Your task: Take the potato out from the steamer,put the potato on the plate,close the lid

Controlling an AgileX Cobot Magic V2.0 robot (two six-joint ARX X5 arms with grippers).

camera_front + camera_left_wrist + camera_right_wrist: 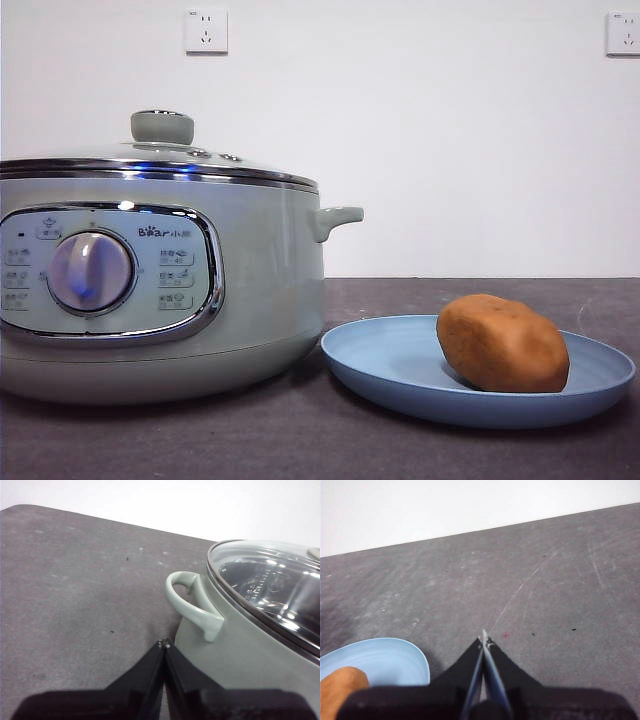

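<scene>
1. Since the potato already lies on the plate and the lid sits flat on the steamer, I judge all three steps done; no move turns on any gap now.
2. My left tool hangs closed and empty just beside the steamer's side handle, apart from it, with the lid's glass up beyond the handle.
3. My right tool is closed on nothing above bare worktop, with the plate's rim and one end of the potato near its base, so this arm is the nearer to the potato.
4. From the front, the potato's long axis runs across the plate, toward its right side.
5. Plate and steamer stand close, seemingly not touching; nothing blocks either arm's retreat.
</scene>
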